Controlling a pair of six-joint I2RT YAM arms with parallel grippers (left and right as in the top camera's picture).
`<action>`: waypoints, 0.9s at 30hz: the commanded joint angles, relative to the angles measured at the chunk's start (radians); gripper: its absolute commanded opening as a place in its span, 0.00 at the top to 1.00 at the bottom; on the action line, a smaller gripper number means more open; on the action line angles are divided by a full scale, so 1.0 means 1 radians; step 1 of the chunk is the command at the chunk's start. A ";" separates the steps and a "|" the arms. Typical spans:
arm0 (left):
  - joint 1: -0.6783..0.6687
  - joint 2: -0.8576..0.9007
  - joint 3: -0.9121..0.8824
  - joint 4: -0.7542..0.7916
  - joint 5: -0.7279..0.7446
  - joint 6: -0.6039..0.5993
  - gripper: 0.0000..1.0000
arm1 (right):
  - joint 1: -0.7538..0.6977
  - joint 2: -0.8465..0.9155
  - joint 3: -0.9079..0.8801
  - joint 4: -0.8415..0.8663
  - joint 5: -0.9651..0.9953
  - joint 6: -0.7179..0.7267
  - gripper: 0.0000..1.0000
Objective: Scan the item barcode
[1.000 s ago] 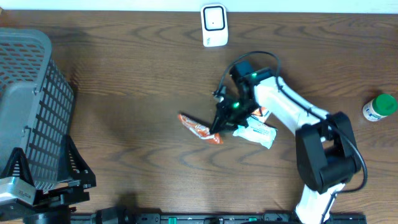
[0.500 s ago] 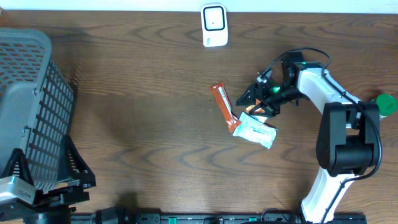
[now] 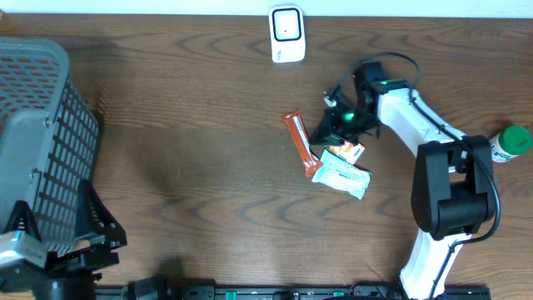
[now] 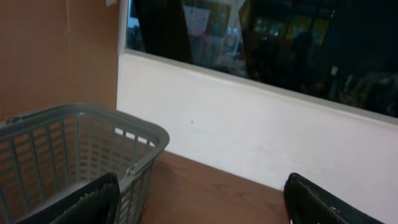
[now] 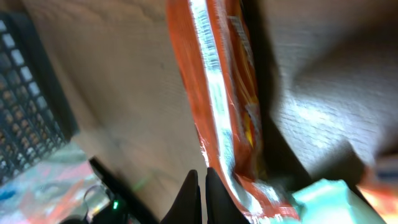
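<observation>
An orange snack bar lies flat on the table, its lower end against a white and teal packet. My right gripper hovers just right of the bar, below the white scanner at the table's back edge. In the right wrist view the gripper is shut, its fingers pressed together with nothing between them. The bar's orange wrapper runs right beside the fingertips, with a blurred white strip along it. My left gripper is open over the table by the basket, holding nothing.
A grey mesh basket fills the left side, and its rim shows in the left wrist view. Another orange packet lies by the teal one. A green-capped bottle stands at the right edge.
The right gripper carried the orange bar right and up, let it go, and pulled away open. It has now come back beside the bar and shut. The left arm has not moved.
</observation>
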 commanded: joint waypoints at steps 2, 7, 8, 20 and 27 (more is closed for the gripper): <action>0.005 -0.011 -0.038 0.006 -0.012 0.020 0.15 | 0.041 -0.032 0.020 0.046 0.125 0.098 0.99; 0.005 -0.011 -0.074 0.028 -0.012 0.020 0.15 | 0.101 -0.008 0.016 0.053 0.353 0.162 0.99; 0.005 -0.011 -0.075 0.029 -0.012 0.020 0.15 | 0.113 0.004 0.012 0.053 0.362 0.162 0.99; 0.005 -0.011 -0.075 0.029 -0.012 0.020 0.15 | 0.234 0.166 -0.019 -0.021 0.522 0.265 0.99; 0.005 -0.011 -0.075 0.032 -0.012 0.020 0.15 | 0.271 0.100 -0.006 -0.129 0.511 0.208 0.99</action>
